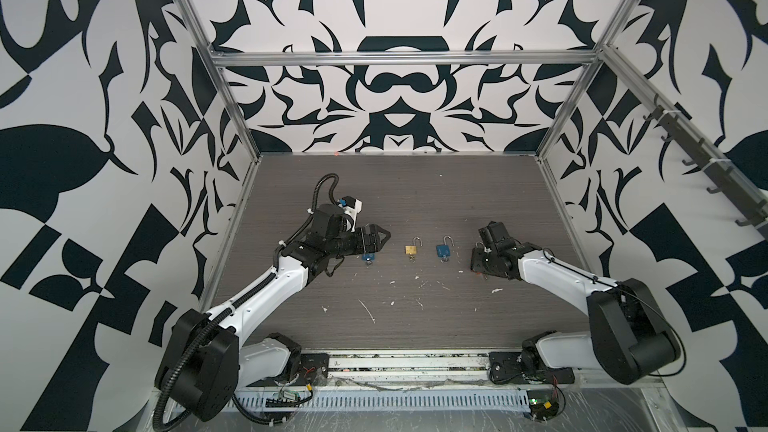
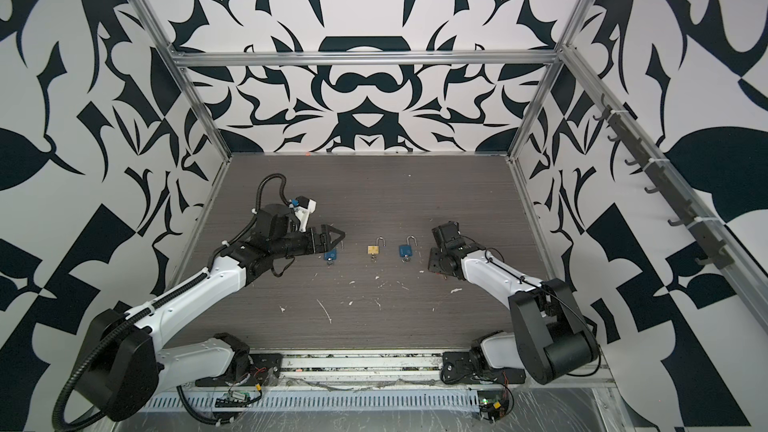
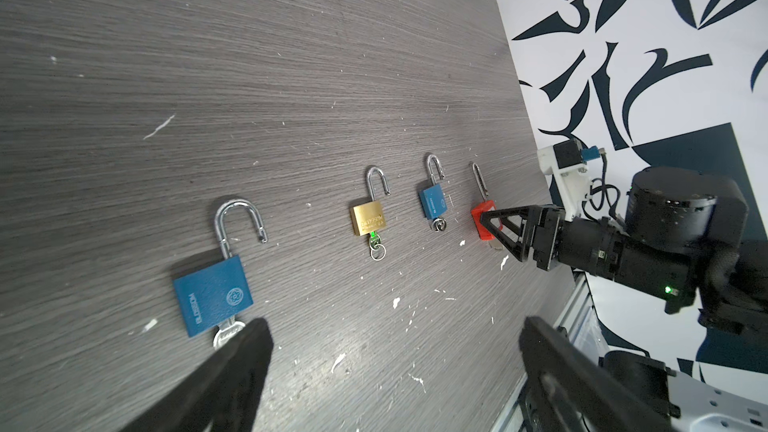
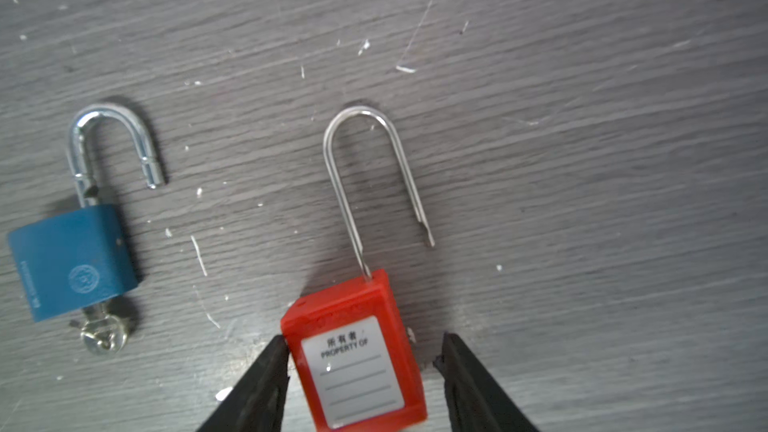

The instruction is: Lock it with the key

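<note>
Four padlocks lie flat in a row across the grey wood-grain table, every shackle sprung open.

Your right gripper sits over the body of the red padlock, at the right end of the row. Its jaws are parted and straddle the body. One finger touches one side, and the other stands just clear of the opposite side, so nothing is pinched yet.

The red padlock's long axis runs straight out from the gripper, in line with the fingers. Its long thin shackle points away, and the tip of the free leg hangs out of its hole, off to one side. The key end faces back toward the wrist.

Your left gripper is spread wide and holds nothing. Its fingers hover well above the key that sticks out of the left-end blue padlock, so that arm is nearer to that lock. Between the two grippers lie the brass padlock and the second blue padlock, each with a key in its base.

In both top views the right wrist covers the red padlock's body. Its key end is cut off at the edge of the right wrist view. In the left wrist view a grey shape under the right fingers may be its key, but you cannot tell.
</note>
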You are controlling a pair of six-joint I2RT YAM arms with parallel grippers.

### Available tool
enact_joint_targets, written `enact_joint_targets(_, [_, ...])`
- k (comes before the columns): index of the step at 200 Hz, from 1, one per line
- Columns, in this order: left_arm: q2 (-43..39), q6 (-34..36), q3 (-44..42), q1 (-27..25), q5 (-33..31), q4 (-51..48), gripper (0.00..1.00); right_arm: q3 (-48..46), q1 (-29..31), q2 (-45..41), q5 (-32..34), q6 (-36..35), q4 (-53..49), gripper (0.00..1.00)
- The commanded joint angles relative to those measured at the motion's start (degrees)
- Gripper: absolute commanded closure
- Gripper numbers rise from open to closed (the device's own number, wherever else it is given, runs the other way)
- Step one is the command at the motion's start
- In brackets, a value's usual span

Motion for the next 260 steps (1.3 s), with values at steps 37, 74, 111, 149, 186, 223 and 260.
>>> enact_joint_targets(37, [1.8, -0.3, 1.7, -1.0, 1.0, 1.5, 0.03, 2.1, 0.2, 1.5, -0.8, 0.0, 0.7, 0.45])
enact_joint_targets(74, [2.3, -0.1, 2.1, -1.4, 1.2, 1.5, 0.03, 2.6, 0.3, 2.5, -1.0, 0.1, 0.0, 0.47])
enact_joint_targets(111, [2.7, 0.0, 2.2, -1.5, 1.5, 1.5, 0.03, 3.1, 0.4, 3.9, -1.0, 0.1, -0.5, 0.48])
enact_joint_targets(149, [2.6, 0.1, 2.0, -1.6, 1.5, 1.5, 0.03, 3.8, 0.9, 5.2, -0.6, 0.2, -1.0, 0.49])
enact_joint_targets(186, [2.4, 0.1, 1.8, -1.6, 1.5, 1.5, 0.03, 4.5, 1.6, 5.8, -0.3, 0.0, -1.7, 0.52])
enact_joint_targets(223, [2.4, 0.2, 1.7, -1.6, 1.5, 1.5, 0.04, 4.7, 2.5, 5.2, 0.6, 0.0, -2.3, 0.58])
enact_joint_targets(260, [3.0, 0.2, 2.1, -1.6, 0.7, 1.3, 0.04, 5.4, 2.7, 4.5, 1.6, -1.0, -3.3, 0.77])
